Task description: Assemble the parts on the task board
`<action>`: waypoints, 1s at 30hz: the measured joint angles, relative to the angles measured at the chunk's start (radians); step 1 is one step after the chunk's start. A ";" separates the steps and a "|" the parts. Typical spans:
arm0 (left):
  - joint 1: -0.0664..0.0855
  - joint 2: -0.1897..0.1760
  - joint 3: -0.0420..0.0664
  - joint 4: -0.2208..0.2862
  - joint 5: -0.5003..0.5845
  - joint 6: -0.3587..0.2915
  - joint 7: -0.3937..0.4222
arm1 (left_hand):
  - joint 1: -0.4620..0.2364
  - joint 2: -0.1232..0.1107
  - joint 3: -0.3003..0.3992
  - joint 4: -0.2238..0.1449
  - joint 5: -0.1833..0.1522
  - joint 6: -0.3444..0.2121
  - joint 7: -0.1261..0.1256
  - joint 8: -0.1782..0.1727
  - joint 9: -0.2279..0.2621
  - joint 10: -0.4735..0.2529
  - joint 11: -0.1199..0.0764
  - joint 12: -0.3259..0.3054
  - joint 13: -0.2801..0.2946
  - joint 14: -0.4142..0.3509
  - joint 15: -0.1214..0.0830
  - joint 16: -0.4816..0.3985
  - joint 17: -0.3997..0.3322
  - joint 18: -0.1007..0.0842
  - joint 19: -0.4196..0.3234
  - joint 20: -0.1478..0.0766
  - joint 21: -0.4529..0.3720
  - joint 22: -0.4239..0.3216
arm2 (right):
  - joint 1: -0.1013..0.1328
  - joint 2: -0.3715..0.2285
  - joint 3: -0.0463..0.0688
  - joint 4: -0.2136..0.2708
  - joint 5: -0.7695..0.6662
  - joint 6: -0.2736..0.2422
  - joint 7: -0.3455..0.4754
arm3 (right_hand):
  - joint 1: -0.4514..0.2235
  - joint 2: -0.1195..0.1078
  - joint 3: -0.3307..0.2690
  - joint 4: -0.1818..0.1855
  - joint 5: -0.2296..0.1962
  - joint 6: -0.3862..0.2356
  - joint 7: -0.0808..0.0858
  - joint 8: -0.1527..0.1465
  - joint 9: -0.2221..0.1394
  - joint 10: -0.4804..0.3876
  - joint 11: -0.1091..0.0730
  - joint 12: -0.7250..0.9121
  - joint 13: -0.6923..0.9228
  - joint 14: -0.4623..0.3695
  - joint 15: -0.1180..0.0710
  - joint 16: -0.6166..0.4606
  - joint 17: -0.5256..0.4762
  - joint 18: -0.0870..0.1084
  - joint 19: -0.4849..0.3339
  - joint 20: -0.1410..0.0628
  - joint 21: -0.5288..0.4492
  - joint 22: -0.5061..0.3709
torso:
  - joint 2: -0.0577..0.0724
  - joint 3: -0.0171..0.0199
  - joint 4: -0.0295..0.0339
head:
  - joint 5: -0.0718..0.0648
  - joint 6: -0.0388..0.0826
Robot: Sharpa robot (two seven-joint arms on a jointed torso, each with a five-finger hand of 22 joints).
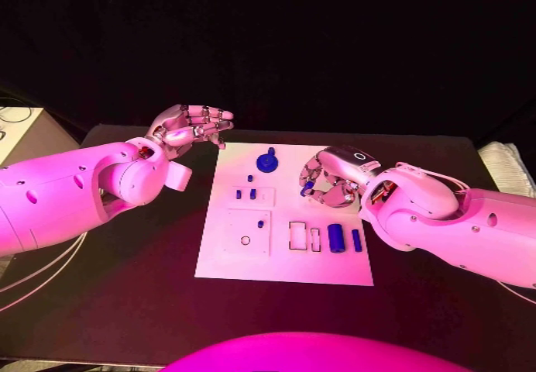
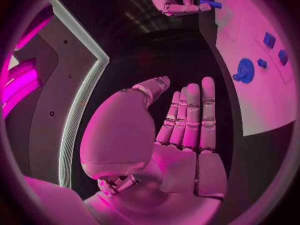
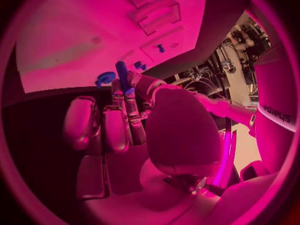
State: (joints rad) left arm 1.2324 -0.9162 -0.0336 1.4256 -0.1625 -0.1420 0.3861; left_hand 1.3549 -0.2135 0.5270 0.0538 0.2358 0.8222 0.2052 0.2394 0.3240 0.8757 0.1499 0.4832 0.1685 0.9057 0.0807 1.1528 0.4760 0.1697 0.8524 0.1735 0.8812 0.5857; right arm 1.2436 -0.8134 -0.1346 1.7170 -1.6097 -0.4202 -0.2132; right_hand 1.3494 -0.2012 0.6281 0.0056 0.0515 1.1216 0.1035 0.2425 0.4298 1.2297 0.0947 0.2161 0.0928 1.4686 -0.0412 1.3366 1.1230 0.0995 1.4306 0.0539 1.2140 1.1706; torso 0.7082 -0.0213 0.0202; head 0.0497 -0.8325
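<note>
The white task board (image 1: 224, 260) lies in the middle of the black table. My right hand (image 1: 328, 180) hovers over its right side and pinches a small blue peg (image 1: 307, 187); the right wrist view shows that peg (image 3: 122, 76) upright between thumb and finger. My left hand (image 1: 192, 126) is raised off the board's far left corner; it holds nothing, and its fingers (image 2: 190, 120) are stretched out. A blue round part (image 1: 267, 162) sits at the board's far edge. A blue cylinder (image 1: 335, 233) and a thin blue bar (image 1: 356, 239) lie near the right edge.
Small blue pieces (image 1: 245, 194) stand in a raised square at the board's middle left, and a short peg (image 1: 260, 223) stands in the square below it beside a ring (image 1: 245, 240). An open rectangular slot (image 1: 297, 235) lies left of the cylinder. Bare black table (image 1: 111, 294) surrounds the board.
</note>
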 measured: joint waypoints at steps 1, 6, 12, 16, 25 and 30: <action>0.000 0.001 0.000 0.000 0.000 0.000 0.000 | 0.000 0.000 0.000 0.000 0.000 0.000 0.000 0.000 0.000 0.000 0.000 0.000 0.000 0.000 0.000 0.000 0.000 0.000 0.000 0.000 0.000 0.000 | 0.000 0.003 0.000 0.008 0.004 -0.002 0.001 | 0.000 0.000 0.000 0.000 0.000 0.000 0.000 0.000 0.000 0.000 0.000 -0.001 0.000 0.000 0.000 0.000 -0.001 0.000 0.000 0.000 0.000 0.000 | 0.000 0.0000 0.0000 | 0.001 0.000; 0.000 0.004 0.000 0.000 0.000 0.000 0.000 | 0.000 0.000 0.000 0.000 0.000 0.000 0.000 0.000 0.000 0.000 0.000 0.000 0.000 0.000 0.000 0.000 0.000 0.000 0.000 0.000 0.000 0.000 | -0.007 0.046 0.002 0.041 0.022 -0.009 0.005 | 0.000 0.000 0.000 -0.006 -0.002 0.000 0.000 0.005 0.000 0.000 0.000 -0.004 0.000 0.000 0.000 0.000 -0.008 0.000 0.000 0.000 0.000 -0.003 | 0.001 0.0000 -0.0005 | 0.010 0.001; 0.000 0.011 0.000 0.000 0.001 0.000 -0.001 | 0.000 0.000 0.000 0.000 0.000 0.000 0.000 0.000 0.000 0.000 0.000 0.000 0.000 0.000 0.000 0.000 0.000 0.000 0.000 0.000 0.000 0.000 | -0.034 0.114 -0.001 0.047 0.029 -0.014 0.016 | 0.000 0.000 0.001 -0.007 -0.004 0.000 0.000 0.005 0.003 0.000 0.000 -0.005 0.000 0.000 0.000 0.000 -0.011 0.000 0.000 0.000 0.000 -0.005 | 0.001 -0.0005 0.0000 | 0.023 -0.003; 0.000 0.013 0.000 0.001 0.001 0.000 -0.001 | 0.000 0.000 0.000 0.000 0.000 0.000 0.000 0.000 0.000 0.000 0.000 0.000 0.000 0.000 0.000 0.000 0.000 0.000 0.000 0.000 0.000 0.000 | -0.051 0.155 -0.006 0.039 0.025 -0.016 0.022 | 0.000 0.000 0.001 -0.007 -0.005 -0.001 0.000 0.005 0.005 0.000 0.000 -0.001 0.000 0.000 0.000 0.000 -0.011 0.000 0.000 0.000 0.000 -0.005 | 0.001 -0.0015 0.0012 | 0.035 -0.007; 0.000 0.016 0.000 0.006 0.002 0.001 -0.001 | 0.000 0.000 0.000 0.000 0.000 0.000 0.000 0.000 0.000 0.000 0.000 0.000 0.000 0.000 0.000 0.000 0.000 0.000 0.000 0.000 0.000 -0.001 | -0.089 0.216 -0.017 -0.003 0.004 -0.018 0.031 | 0.000 0.000 0.001 -0.007 -0.008 -0.001 0.001 0.005 0.005 0.000 0.000 -0.001 0.000 0.000 0.000 0.000 -0.011 0.000 0.000 0.000 0.000 -0.005 | 0.002 -0.0017 0.0014 | 0.057 -0.015; 0.000 0.018 0.000 0.009 0.002 0.001 -0.001 | 0.000 0.000 0.000 0.000 0.000 0.000 0.000 0.000 0.000 0.000 0.000 0.000 0.000 0.000 0.000 0.000 0.000 0.000 0.000 0.000 0.000 -0.001 | -0.106 0.239 -0.020 -0.027 -0.010 -0.018 0.031 | 0.000 0.000 0.001 -0.007 -0.003 -0.001 0.001 0.005 0.005 0.000 0.000 -0.001 0.000 0.000 0.000 0.000 -0.011 0.000 0.000 0.000 0.000 -0.005 | 0.002 -0.0012 0.0014 | 0.069 -0.020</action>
State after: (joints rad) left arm 1.2323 -0.8980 -0.0336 1.4343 -0.1600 -0.1411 0.3852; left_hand 1.3549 -0.2135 0.5271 0.0538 0.2358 0.8222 0.2051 0.2394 0.3240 0.8757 0.1499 0.4832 0.1685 0.9057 0.0807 1.1528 0.4761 0.1698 0.8524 0.1735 0.8812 0.5850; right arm 1.1371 -0.5744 -0.1549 1.6899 -1.6198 -0.4379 -0.1817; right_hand 1.3494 -0.2012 0.6293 -0.0014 0.0486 1.1203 0.1043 0.2472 0.4352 1.2295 0.0945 0.2154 0.0929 1.4686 -0.0410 1.3366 1.1124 0.0996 1.4306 0.0539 1.2139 1.1657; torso 0.7107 -0.0224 0.0217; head 0.1182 -0.8522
